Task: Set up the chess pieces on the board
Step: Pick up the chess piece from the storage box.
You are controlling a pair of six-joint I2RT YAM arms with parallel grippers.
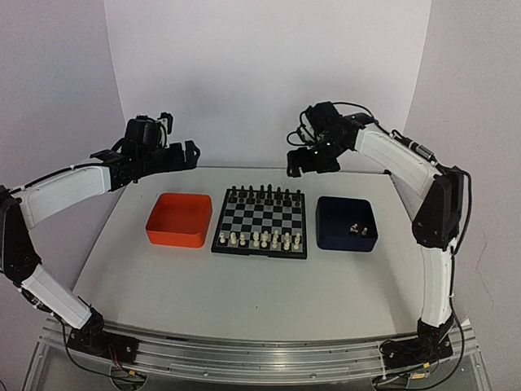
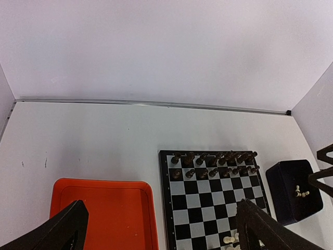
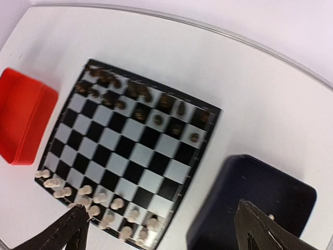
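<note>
At table centre, a small square chessboard [image 1: 260,220] with black and pale grey checks and a black frame lies flat on the white tabletop [image 1: 244,285]. Tiny cream-white plastic chess pieces [image 1: 262,239] stand upright along the chessboard's two nearest rows, with some squares among them bare. Small black chess pieces [image 1: 264,195] fill the two far rows. Just left of the chessboard, apart from it, sits an orange square plastic tray [image 1: 175,238]. Just right of the chessboard sits a dark blue square tray [image 1: 346,244], with a few more cream-white pieces [image 1: 358,230] lying loose near its right wall. The left gripper [image 2: 162,203] hangs high, off the chessboard's far left corner; its jaws are spread wide and nothing sits between them. The right gripper [image 3: 161,207] hangs high off the chessboard's far right corner. It looks down over the chessboard and the blue tray, jaws released and spread, gripping nothing. Neither gripper touches a piece, a tray or the chessboard.
</note>
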